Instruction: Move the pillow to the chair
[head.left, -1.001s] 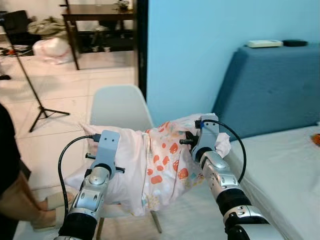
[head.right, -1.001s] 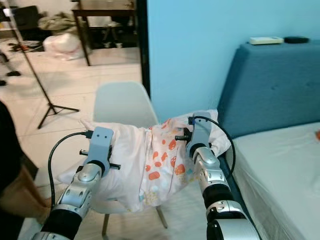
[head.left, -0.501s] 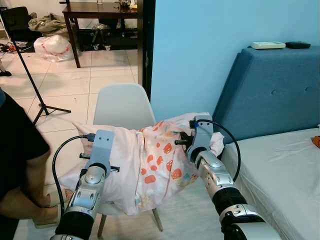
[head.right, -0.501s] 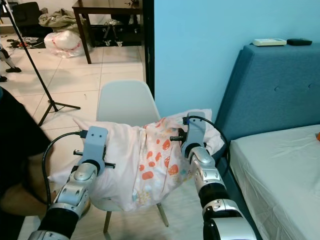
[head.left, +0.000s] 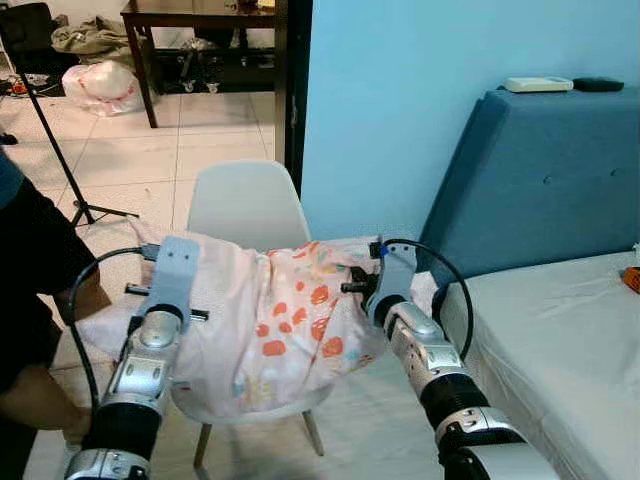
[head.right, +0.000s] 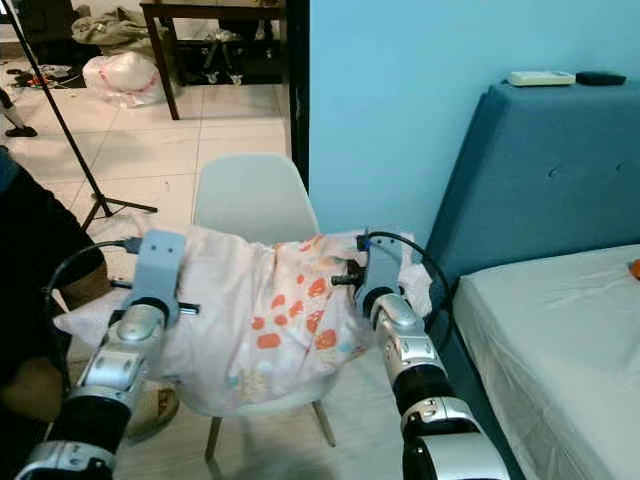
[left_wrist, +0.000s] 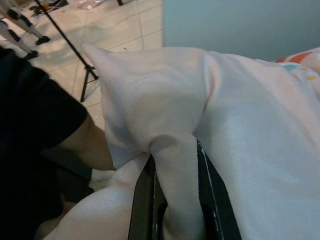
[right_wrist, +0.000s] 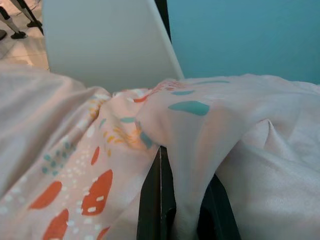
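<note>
I am pinching the pillow (head.left: 270, 325) in my left claw (left_wrist: 172, 200) and right claw (right_wrist: 175, 200), holding it up; it should settle centred on the chair (head.left: 245, 205) seat before release.

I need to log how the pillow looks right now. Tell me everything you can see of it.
The soft pale pink fabric pillow, printed with orange and teal spots on its middle, hangs from both claws over the seat of the white plastic chair, its ends hanging past both sides. The left claw pinches a fold of its plain end and the right claw a fold near the print.
</note>
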